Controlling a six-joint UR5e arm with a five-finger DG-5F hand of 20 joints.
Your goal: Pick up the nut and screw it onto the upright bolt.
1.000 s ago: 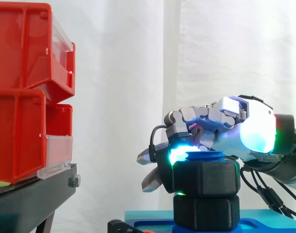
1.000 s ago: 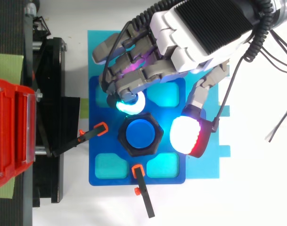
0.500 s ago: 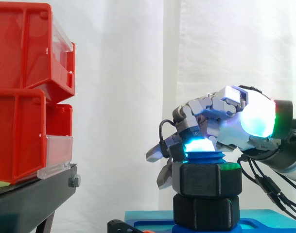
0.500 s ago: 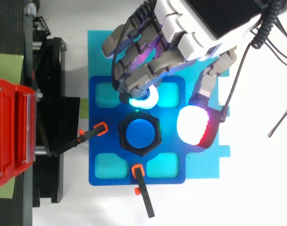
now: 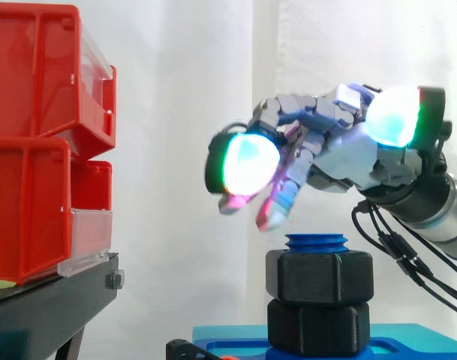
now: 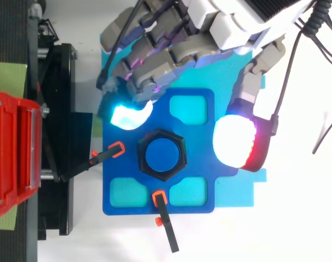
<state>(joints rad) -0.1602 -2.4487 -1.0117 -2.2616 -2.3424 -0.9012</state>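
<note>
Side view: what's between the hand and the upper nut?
In the side view: the blue bolt tip above the upper nut, then bare air up to the hand.

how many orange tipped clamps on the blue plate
2: left clamp on the blue plate's left edge, bottom clamp on its lower edge; the hand may hide others.

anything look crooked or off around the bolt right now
Nothing stands out. The black nut sits level on the blue bolt, whose tip shows above it; the hand hovers open above, touching neither.
</note>
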